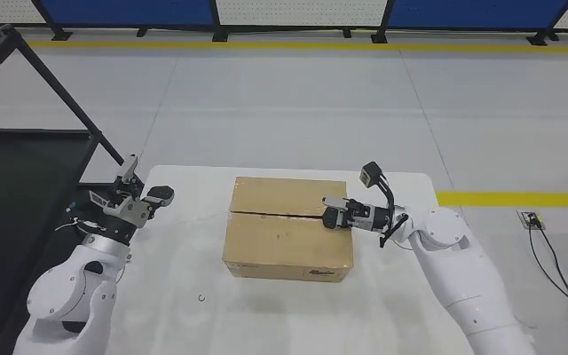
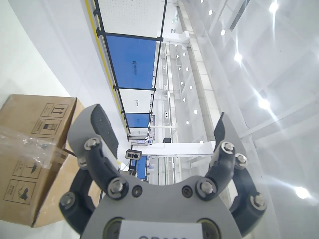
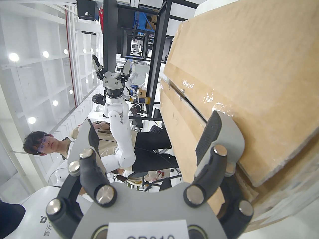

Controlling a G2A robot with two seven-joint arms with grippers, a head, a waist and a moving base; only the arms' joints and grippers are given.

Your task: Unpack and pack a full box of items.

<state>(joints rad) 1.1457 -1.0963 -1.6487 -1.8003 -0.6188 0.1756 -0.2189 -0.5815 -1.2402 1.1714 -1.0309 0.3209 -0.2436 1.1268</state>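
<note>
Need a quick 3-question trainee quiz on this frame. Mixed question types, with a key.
1. True or false: the left gripper holds an item taken from the box.
2. Which one is at the end of the box's top seam? A) left gripper B) right gripper C) both
3. Short answer: is the right gripper open or shut?

Key: 1 false, it is open, holds nothing and is off to the side of the box. 2 B. 3 open, with one finger against the top flap.
</note>
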